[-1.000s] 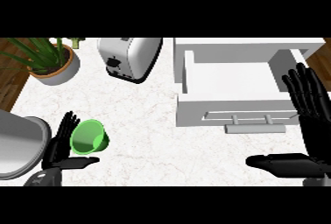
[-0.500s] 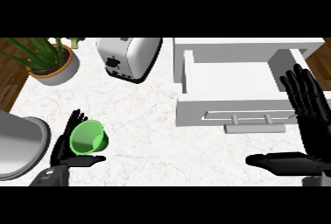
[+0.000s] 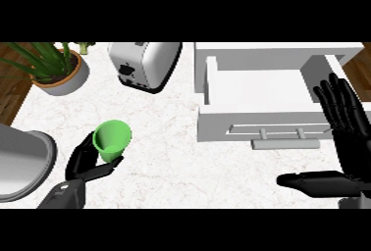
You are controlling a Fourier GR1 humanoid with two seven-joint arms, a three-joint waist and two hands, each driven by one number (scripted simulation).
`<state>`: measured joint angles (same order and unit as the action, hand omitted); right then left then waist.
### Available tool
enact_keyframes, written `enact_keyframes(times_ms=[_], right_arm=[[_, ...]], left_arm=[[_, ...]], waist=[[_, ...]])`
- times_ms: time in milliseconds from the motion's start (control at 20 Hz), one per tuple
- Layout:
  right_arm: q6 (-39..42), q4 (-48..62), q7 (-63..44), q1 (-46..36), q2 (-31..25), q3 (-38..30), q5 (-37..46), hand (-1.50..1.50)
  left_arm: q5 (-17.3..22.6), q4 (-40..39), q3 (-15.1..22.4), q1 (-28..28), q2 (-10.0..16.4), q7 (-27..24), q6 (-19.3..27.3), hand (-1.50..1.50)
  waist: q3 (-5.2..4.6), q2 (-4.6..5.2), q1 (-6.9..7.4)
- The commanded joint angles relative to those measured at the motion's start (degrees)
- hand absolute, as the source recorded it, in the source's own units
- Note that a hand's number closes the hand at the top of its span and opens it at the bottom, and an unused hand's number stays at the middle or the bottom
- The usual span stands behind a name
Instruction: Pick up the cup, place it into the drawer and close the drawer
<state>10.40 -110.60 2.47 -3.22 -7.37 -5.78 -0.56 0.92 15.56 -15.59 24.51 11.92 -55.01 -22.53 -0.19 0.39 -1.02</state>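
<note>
A green cup (image 3: pixel 113 140) lies tilted at the lower left of the marble counter, its mouth turned toward me. My left hand (image 3: pixel 85 164) is curled round the cup's left side and base, thumb beneath it. The white drawer (image 3: pixel 264 90) stands pulled out at the upper right, with nothing showing inside and a grey bar handle (image 3: pixel 284 143) on its front. My right hand (image 3: pixel 346 128) stays open at the right edge, fingers straight up over the drawer's right corner, thumb pointing left.
A silver toaster (image 3: pixel 144 65) stands at the top centre. A potted plant (image 3: pixel 54 68) sits at the top left. A grey round vessel (image 3: pixel 20 163) occupies the left edge, close beside my left hand.
My left hand has closed round the green cup and tipped and raised it a little up and to the right. The right hand has held its place.
</note>
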Motion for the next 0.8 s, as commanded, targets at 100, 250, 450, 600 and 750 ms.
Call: enact_keyframes(times_ms=[100,250,450,600,750], right_arm=[[0.9,-0.3,0.1,0.3,-0.8,-0.3,-0.2,-1.5],[0.2,-1.7,-2.3,0.2,-0.5,0.2,0.0,-1.5],[-0.5,1.6,-1.8,-3.1,-0.6,-0.4,0.5,-1.5],[0.6,0.4,0.4,0.2,-1.2,-1.8,-0.7,-1.5],[0.5,-1.3,-1.5,-0.8,-1.0,-0.5,-0.1,-1.5]], left_arm=[[1.0,0.8,1.0,-0.2,-2.3,-5.1,-12.3,1.5],[3.0,1.3,-0.1,1.0,-2.0,-4.7,-15.0,1.5],[7.3,1.7,-4.7,1.4,-0.7,-5.5,-10.4,1.5],[9.7,2.2,-7.5,2.0,-0.2,-5.2,-5.0,1.5],[8.5,1.8,-7.2,0.8,0.5,-9.7,-4.0,1.5]], waist=[[0.03,-0.13,0.05],[-0.06,-0.02,-0.31],[-0.07,0.21,0.05],[0.04,-0.03,-0.14],[-0.04,0.12,-0.46]])
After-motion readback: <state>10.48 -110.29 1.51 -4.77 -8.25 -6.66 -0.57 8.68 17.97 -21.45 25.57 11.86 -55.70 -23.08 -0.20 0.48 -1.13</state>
